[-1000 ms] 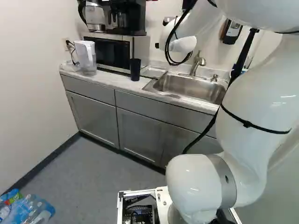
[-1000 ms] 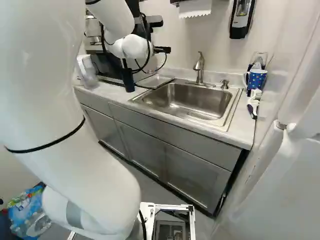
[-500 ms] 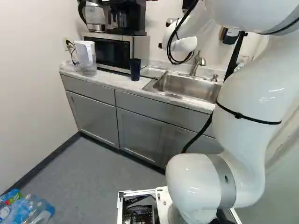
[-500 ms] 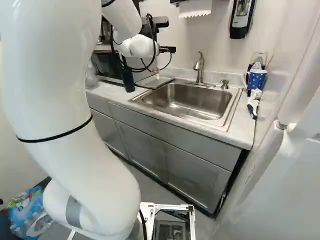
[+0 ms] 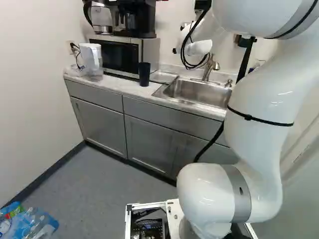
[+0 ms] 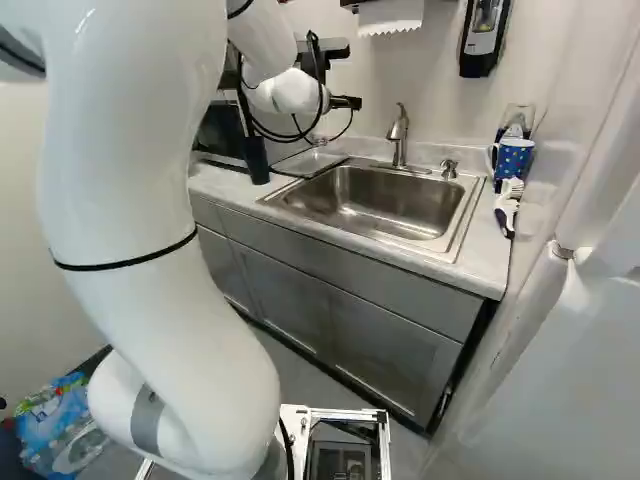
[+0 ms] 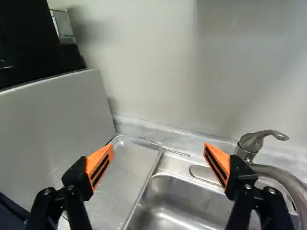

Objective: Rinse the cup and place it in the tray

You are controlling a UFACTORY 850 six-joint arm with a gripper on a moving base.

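Note:
Part of the black gripper (image 6: 347,102) shows beyond the white wrist in the right base view, above the sink's back left. In the wrist view the gripper (image 7: 158,160) is open, its orange pads wide apart with nothing between them. A dark tumbler-like cup (image 5: 144,74) stands upright on the counter before the microwave, left of the tray (image 5: 163,76). The shallow tray (image 7: 123,175) lies beside the sink (image 7: 184,206), below and ahead of the gripper. The faucet (image 7: 283,177) rises beyond one finger, at the sink's back.
The microwave (image 5: 119,56) carries a coffee maker (image 5: 130,20). A clear pitcher (image 5: 91,60) stands on the counter. Right of the sink are a blue dotted mug (image 6: 514,160) and a brush (image 6: 507,205). A soap dispenser (image 6: 484,35) hangs on the wall.
The arm has swung, carrying the wrist and gripper rightward in the right base view, toward the faucet. The cup, tray and base have stayed still.

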